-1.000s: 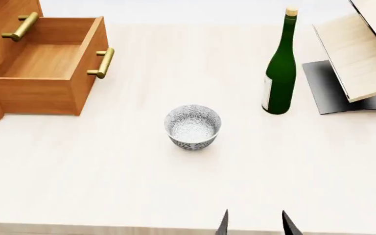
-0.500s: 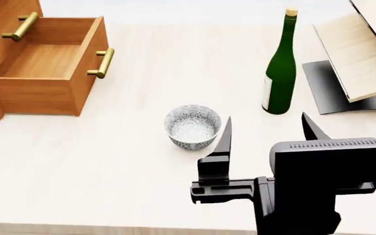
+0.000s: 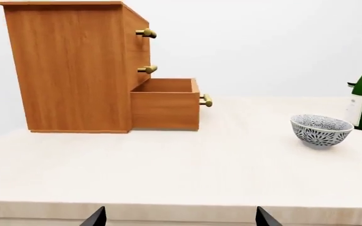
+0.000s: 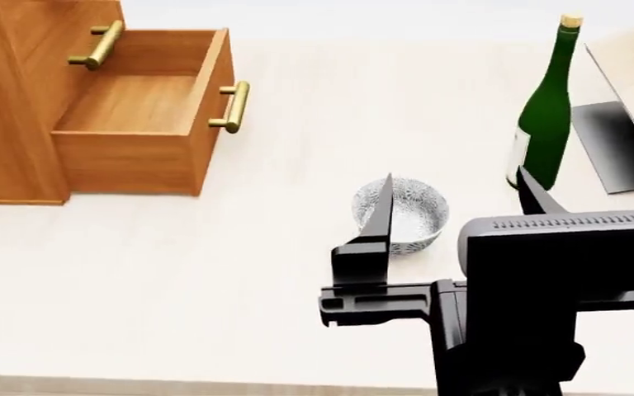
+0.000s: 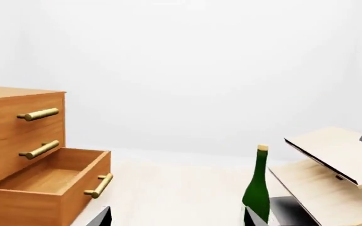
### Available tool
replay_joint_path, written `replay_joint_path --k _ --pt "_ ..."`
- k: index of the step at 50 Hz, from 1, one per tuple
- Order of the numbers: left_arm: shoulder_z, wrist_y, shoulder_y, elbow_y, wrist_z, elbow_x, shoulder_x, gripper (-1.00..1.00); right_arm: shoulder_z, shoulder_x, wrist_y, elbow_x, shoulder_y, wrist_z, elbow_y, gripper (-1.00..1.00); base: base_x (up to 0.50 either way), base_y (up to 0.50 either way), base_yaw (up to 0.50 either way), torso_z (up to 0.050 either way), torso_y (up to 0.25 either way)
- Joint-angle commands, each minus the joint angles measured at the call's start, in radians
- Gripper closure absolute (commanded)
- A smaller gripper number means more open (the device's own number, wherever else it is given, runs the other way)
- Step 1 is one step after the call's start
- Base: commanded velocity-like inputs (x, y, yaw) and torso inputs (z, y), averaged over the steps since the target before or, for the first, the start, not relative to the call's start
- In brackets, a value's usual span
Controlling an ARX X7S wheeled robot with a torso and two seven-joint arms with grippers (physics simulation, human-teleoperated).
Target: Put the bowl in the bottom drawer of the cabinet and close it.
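Note:
The bowl (image 4: 414, 216), white with a fine grey-blue pattern, stands upright on the pale table, right of the cabinet (image 4: 9, 99). The bottom drawer (image 4: 141, 107) is pulled out and holds nothing. My right gripper (image 4: 457, 206) hangs open above the table, its left finger (image 4: 379, 216) overlapping the bowl's left side in the head view; the bowl is out of the right wrist view. My left gripper (image 3: 179, 219) is open at the table's near edge, well short of the bowl (image 3: 320, 130) and the drawer (image 3: 165, 104). It is outside the head view.
A green bottle (image 4: 544, 115) stands just behind and right of the bowl. A pale wooden rack (image 5: 332, 174) on a black base (image 4: 620, 144) sits at the far right. Two shut upper drawers with brass handles (image 5: 39, 114) are above the open one.
My right gripper rose into the head view from its bottom edge. The head view then shifted, so cabinet, bowl and bottle sit further right, and the gripper's left finger now overlaps the bowl.

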Motion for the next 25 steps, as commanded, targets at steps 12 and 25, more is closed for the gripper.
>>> replay_joint_path --k 12,25 --pt "0.020 0.012 -0.001 -0.006 -0.019 0.003 -0.021 -1.00 0.011 -0.010 -0.010 0.031 -0.017 0.009 0.003 -1.00 0.00 0.50 0.00 0.000 0.000" --pt "0.029 0.021 0.000 -0.011 -0.027 0.006 -0.030 -1.00 -0.026 0.003 -0.037 0.034 -0.038 0.017 0.009 -1.00 0.00 0.33 0.00 0.000 0.000"
